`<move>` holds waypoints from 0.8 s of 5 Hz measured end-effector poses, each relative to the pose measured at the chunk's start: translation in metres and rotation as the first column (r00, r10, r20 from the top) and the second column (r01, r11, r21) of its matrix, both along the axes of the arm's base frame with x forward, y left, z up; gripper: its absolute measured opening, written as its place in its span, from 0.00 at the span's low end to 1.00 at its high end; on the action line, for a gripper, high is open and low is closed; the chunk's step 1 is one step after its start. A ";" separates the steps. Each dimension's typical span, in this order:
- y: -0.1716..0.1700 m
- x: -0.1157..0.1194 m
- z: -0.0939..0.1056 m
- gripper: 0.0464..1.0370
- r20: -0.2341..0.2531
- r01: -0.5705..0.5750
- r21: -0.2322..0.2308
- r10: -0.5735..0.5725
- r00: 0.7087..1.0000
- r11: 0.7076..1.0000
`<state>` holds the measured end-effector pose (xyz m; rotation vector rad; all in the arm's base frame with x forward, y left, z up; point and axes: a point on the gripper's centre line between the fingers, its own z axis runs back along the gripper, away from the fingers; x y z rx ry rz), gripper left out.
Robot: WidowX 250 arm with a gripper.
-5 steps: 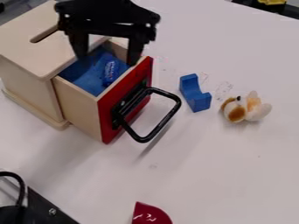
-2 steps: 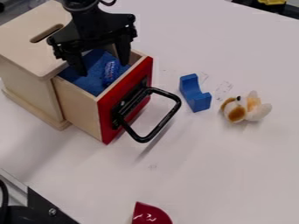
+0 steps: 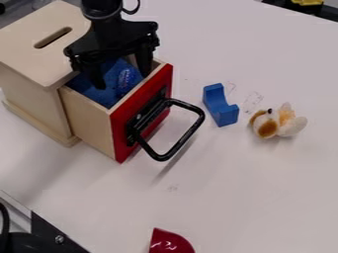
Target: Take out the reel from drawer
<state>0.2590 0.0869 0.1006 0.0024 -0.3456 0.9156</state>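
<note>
The black gripper (image 3: 123,80) hangs over the pulled-out drawer (image 3: 91,122), its two fingers spread wide and pointing down into it. Between them lies the blue reel (image 3: 126,79), a small rounded piece with print on it, resting on the drawer's blue lining. Nothing is held. The drawer has light wooden sides, a red front and a black loop handle, and it stands out from a wooden box with a slot in its top. The left finger's tip is over the lining, the right one close to the drawer's back-right wall.
Right of the drawer, a blue curved block (image 3: 221,105) lies on the white table (image 3: 251,183). Beside it is a small white and brown plush toy (image 3: 276,121). A dark red object (image 3: 170,242) sits at the bottom edge, and black hardware (image 3: 49,237) fills the lower left corner.
The gripper has come down from above the drawer, so its fingers now sit lower around the reel. In the last half second it shifted slightly right. The drawer and reel stayed in place.
</note>
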 end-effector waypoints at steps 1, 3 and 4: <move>0.009 0.000 -0.011 0.95 -0.033 -0.018 -0.005 0.017 0.999 1.000; 0.013 0.004 -0.029 0.95 -0.065 -0.036 -0.002 0.036 0.997 0.999; 0.009 0.006 -0.037 0.95 -0.047 -0.034 0.003 0.034 0.998 0.999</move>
